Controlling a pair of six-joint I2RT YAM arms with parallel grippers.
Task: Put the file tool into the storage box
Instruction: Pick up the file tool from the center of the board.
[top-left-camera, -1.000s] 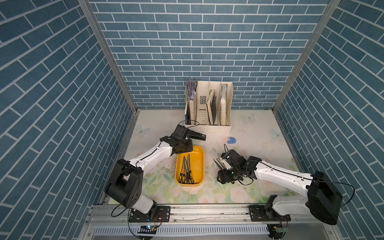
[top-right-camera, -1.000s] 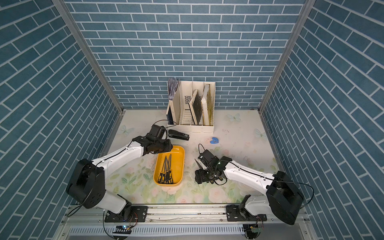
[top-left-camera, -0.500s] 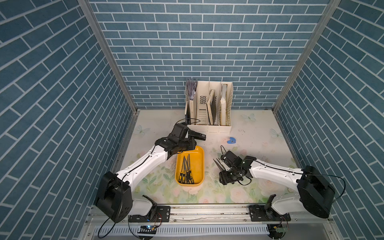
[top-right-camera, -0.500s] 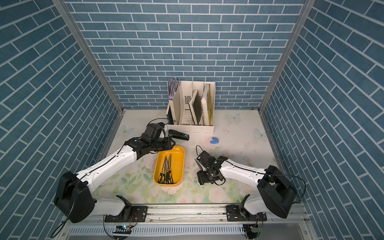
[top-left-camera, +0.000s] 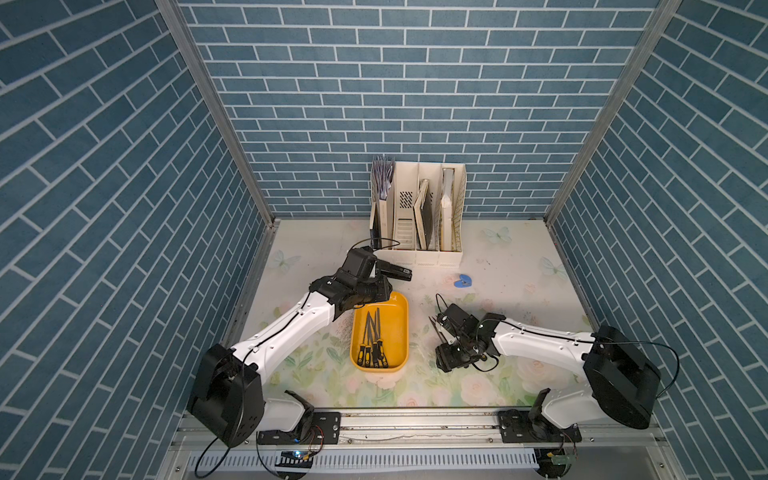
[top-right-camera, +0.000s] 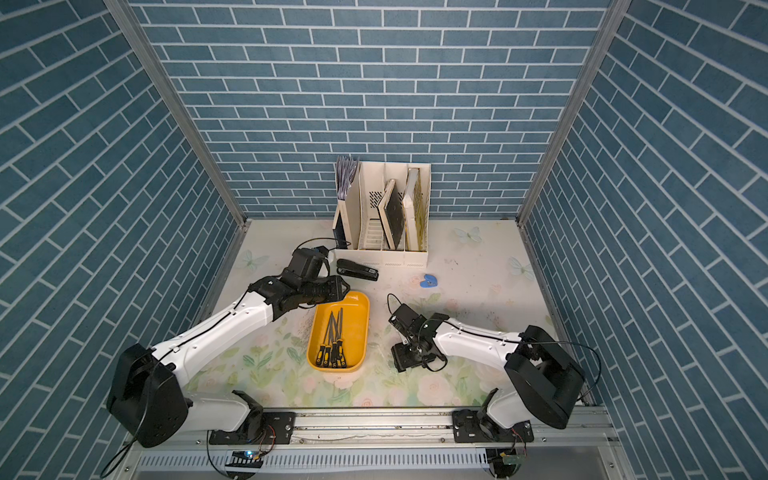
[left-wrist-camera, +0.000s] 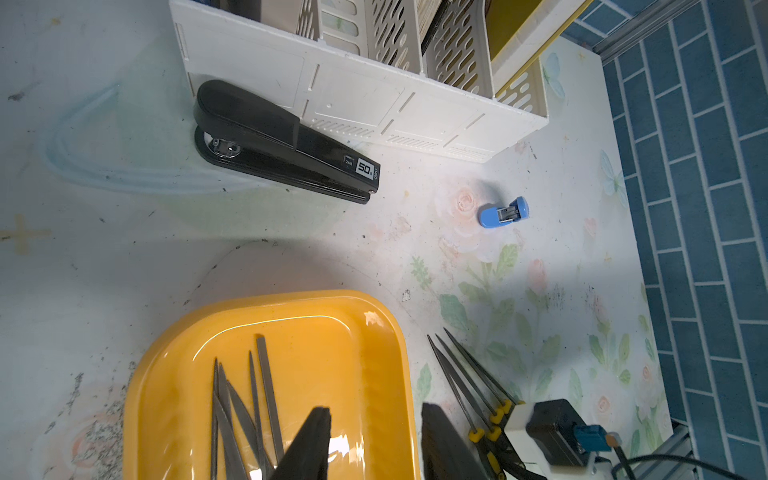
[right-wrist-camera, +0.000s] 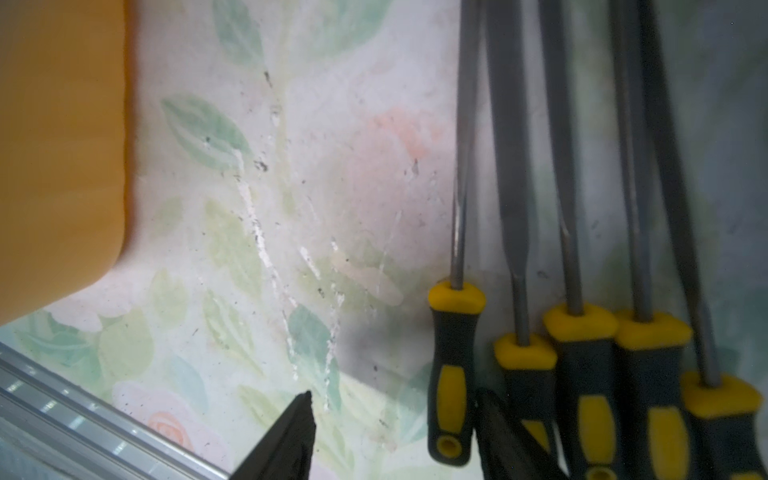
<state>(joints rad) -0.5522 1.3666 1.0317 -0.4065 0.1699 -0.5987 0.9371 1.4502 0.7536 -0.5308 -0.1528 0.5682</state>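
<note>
File tool (right-wrist-camera: 453, 374), the one of five nearest the storage box (top-left-camera: 397, 328), lies on the bench (top-left-camera: 498, 266) between the spread right fingers (right-wrist-camera: 286, 440), ungrasped; neighbouring files (right-wrist-camera: 582, 374) crowd it. Left fingers (left-wrist-camera: 307, 444) spread, empty.

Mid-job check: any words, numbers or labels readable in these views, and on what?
"50": white label on the black stapler.
Small print beside it and the brand on the label's edge: too small to read.
Files, box, rack: no text seen.

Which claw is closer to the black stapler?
Left. The left gripper hovers over the tray, close to the stapler; the right gripper is by the loose files, farther off.
</note>
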